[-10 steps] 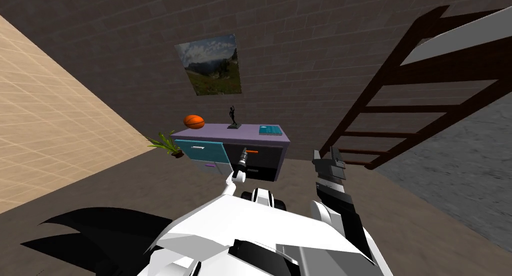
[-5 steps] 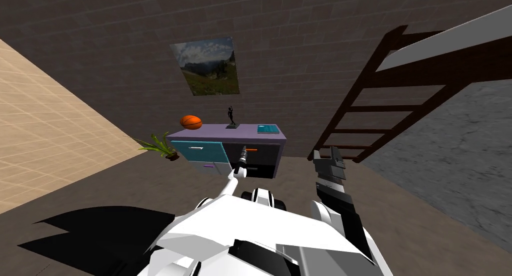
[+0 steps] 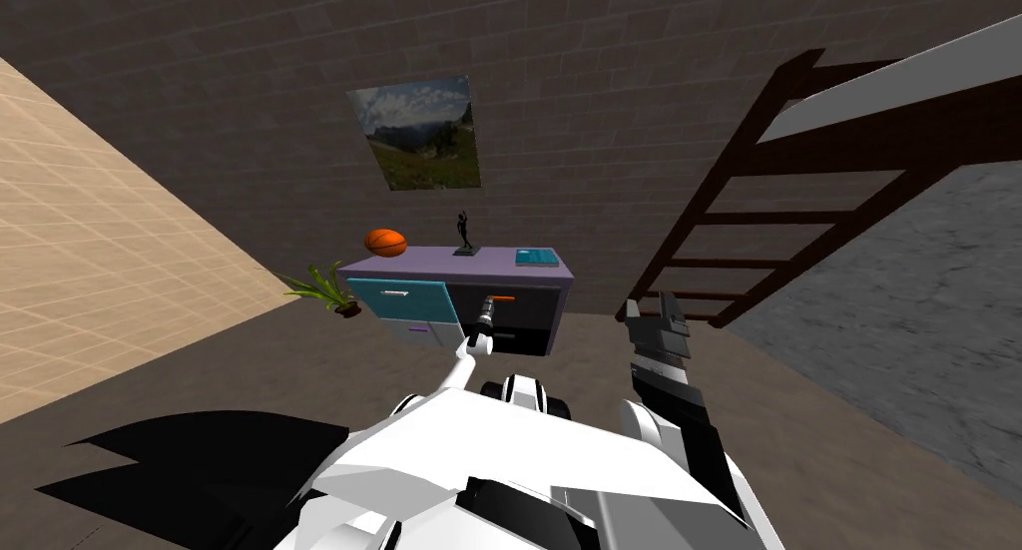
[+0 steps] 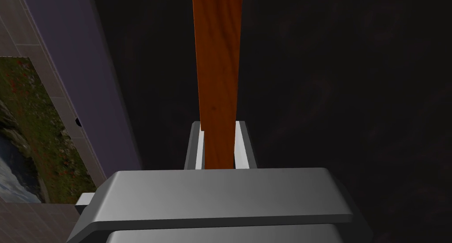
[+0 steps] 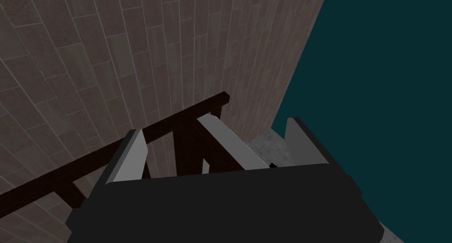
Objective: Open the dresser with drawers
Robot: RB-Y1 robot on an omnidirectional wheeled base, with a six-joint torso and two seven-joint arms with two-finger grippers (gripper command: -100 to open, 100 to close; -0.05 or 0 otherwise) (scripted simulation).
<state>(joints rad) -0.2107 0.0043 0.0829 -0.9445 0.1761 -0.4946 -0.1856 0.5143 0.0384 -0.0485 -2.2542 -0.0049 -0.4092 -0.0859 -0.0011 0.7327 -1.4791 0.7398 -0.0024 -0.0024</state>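
the left gripper [image 4: 217,126], the nearer one, held its jaws pinched on the orange handle [image 4: 217,68] lying 9-to-3 across the dresser [image 3: 454,263] at 12 o'clock, calling for a pull toward 6; the right gripper [image 5: 216,130] waited, jaws wide.

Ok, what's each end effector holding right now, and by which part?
The left end effector is shut on the orange-brown drawer handle, gripping the bar near its end toward the teal drawer. The right end effector is open, holding nothing.
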